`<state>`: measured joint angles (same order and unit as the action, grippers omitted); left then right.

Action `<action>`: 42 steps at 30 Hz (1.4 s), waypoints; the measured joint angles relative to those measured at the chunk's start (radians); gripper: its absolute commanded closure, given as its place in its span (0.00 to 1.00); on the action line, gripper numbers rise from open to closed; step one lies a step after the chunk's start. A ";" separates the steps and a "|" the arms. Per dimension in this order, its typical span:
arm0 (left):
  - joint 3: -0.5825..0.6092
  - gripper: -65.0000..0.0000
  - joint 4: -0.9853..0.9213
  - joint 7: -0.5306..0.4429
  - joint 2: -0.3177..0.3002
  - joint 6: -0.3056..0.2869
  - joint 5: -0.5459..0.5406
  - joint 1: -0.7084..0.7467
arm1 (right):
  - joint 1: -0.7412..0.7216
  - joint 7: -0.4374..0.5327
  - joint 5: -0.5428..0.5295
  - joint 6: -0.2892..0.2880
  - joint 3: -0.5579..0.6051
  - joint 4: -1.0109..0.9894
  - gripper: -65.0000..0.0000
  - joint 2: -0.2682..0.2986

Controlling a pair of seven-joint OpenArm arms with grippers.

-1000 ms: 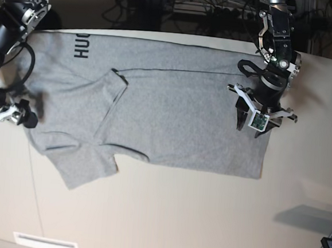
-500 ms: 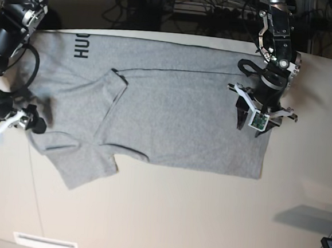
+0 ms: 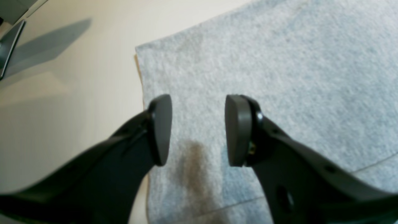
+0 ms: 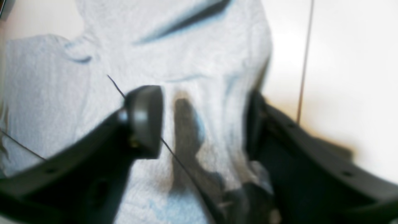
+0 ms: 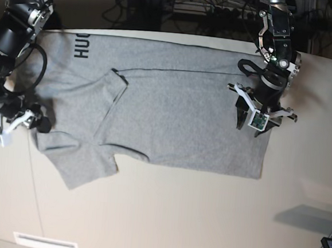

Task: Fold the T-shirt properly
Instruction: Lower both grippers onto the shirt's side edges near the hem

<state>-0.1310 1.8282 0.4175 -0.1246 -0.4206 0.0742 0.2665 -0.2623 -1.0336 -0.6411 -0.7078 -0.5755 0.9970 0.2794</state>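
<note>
A: How does the T-shirt (image 5: 155, 109) look?

B: Heather grey, spread flat across the pale desk (image 5: 176, 217) in the base view, with one long edge folded in over the body. Black block letters (image 5: 82, 45) show at the far left corner. A short sleeve (image 5: 88, 164) sticks out toward the near side on the left, and the straight hem runs along the right.

A: Where is the left tool (image 5: 252, 124)?

B: On the right of the base view, poised over the hem end of the shirt. In its wrist camera the two dark pads (image 3: 238, 130) stand apart with a plain gap between them, nothing in it. Grey cloth lies below them, and the shirt's corner (image 3: 138, 49) and bare desk sit just to the left of the left pad. The pads do not touch the fabric.

A: And the right tool (image 5: 36, 122)?

B: On the left of the base view, at the shirt's left edge, near the sleeve. Its wrist picture is blurred. The fingers (image 4: 144, 121) are spread, and bunched grey cloth with dark creases fills the space between them.

A: Is it gripping the cloth?

B: Not yet. The jaws are still open above a ridge of fabric.
</note>
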 measured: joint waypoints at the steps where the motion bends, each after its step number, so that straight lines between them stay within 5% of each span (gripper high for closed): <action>1: 0.000 0.58 0.000 0.000 0.000 0.000 0.000 0.000 | 0.000 -0.002 0.003 0.001 0.000 0.000 0.65 0.000; 6: 0.000 0.57 0.000 0.000 0.000 0.000 -0.004 -0.001 | 0.003 -0.017 0.018 0.002 0.000 -0.003 1.00 -0.001; 11: -0.096 0.57 -0.001 0.006 0.024 -0.002 -0.019 -0.029 | 0.005 -0.019 0.015 0.002 0.000 -0.006 1.00 -0.001; 18: -0.276 0.40 -0.082 0.312 -0.005 0.001 -0.263 -0.216 | 0.005 -0.022 0.012 0.002 0.000 -0.005 1.00 -0.001; 22: -0.286 0.37 -0.167 0.326 -0.076 0.004 -0.362 -0.258 | 0.005 -0.023 0.012 0.002 0.000 -0.005 1.00 -0.001; 28: -0.282 0.37 -0.328 0.325 -0.092 0.001 -0.396 -0.345 | 0.005 -0.023 0.011 0.001 0.000 -0.005 1.00 -0.001; 32: -0.286 0.26 -0.425 0.409 -0.094 -0.003 -0.391 -0.412 | 0.005 -0.026 0.012 0.002 0.000 -0.005 1.00 -0.001; 35: -0.291 0.18 -0.478 0.422 -0.098 -0.129 -0.467 -0.461 | 0.005 -0.026 0.012 0.002 0.002 -0.004 1.00 -0.001; 42: -0.297 0.17 -0.581 0.425 -0.134 -0.130 -0.493 -0.513 | 0.005 -0.027 0.012 0.002 0.002 -0.004 1.00 -0.001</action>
<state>-0.4278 1.2469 0.8425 -0.2588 -0.5507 -0.4191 -0.2466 -0.2573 -1.0603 -0.6292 -0.7063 -0.5735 0.9928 0.2787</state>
